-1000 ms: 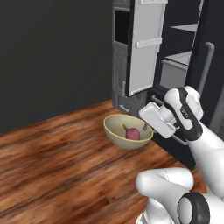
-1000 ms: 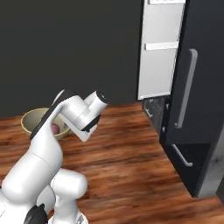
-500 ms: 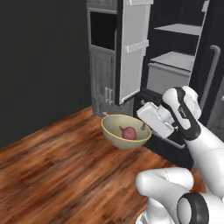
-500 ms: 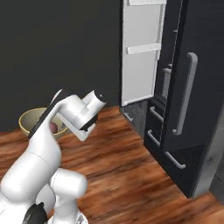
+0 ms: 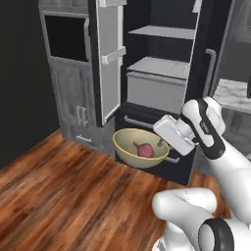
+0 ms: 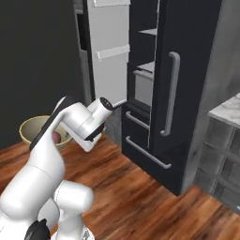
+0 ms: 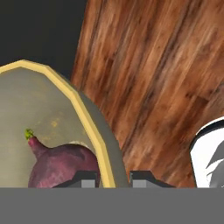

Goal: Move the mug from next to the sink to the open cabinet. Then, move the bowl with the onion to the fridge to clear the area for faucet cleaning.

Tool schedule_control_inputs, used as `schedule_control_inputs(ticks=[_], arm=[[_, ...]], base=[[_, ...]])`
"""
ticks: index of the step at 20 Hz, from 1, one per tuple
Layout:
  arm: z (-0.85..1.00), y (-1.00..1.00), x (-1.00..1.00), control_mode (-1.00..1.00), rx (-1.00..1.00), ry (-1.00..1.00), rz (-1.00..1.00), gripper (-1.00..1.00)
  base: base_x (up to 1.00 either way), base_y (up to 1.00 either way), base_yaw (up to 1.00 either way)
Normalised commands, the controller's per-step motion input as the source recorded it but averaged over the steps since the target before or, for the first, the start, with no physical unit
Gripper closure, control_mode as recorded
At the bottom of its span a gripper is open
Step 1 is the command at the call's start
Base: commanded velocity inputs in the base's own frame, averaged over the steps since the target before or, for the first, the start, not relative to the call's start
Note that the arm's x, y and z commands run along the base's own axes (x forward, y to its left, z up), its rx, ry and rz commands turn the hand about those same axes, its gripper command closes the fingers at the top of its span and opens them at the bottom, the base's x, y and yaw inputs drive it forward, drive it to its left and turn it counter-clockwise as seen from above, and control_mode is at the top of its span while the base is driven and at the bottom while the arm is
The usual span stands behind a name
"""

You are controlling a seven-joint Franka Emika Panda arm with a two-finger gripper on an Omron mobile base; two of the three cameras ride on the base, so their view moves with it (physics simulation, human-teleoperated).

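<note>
Pincer (image 7: 113, 177) clamps bowl (image 5: 128, 145) rim, onion (image 5: 145, 150) inside; open fridge (image 5: 162, 93) shelves ahead.

I see a wooden plank floor (image 5: 63, 196) across the lower frame. At ten o'clock stands a dark oven (image 5: 66, 37) above grey cabinet doors (image 5: 78, 110); a marble counter (image 6: 227, 110) sits at three o'clock.

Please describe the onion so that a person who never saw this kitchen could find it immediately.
Start at the tall black fridge, whose door stands open. In front of its lower drawers the gripper holds a wide olive-yellow bowl by the rim, above the wooden floor. The onion lies inside: a small reddish-purple round thing with a pointed tip, the only item in the bowl.
</note>
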Motion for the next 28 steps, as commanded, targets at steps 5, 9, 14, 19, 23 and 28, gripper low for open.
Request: schedule_control_inputs(ticks=[5, 9, 14, 19, 23, 28], arm=[[0.0, 0.0, 0.0, 1.0, 0.0, 0.0, 0.0, 1.0], [0.0, 0.0, 0.0, 1.0, 0.0, 0.0, 0.0, 1.0], [0.0, 0.0, 0.0, 1.0, 0.0, 0.0, 0.0, 1.0], [0.0, 0.0, 0.0, 1.0, 0.0, 0.0, 0.0, 1.0], [0.0, 0.0, 0.0, 1.0, 0.0, 0.0, 0.0, 1.0], [0.0, 0.0, 0.0, 1.0, 0.0, 0.0, 0.0, 1.0]], base=[[0.13, 0.82, -0.55], [0.19, 0.98, -0.55], [0.12, 0.85, -0.59], [0.0, 0.65, -0.6], [0.02, 0.68, -0.57], [0.27, 0.95, -0.32]])
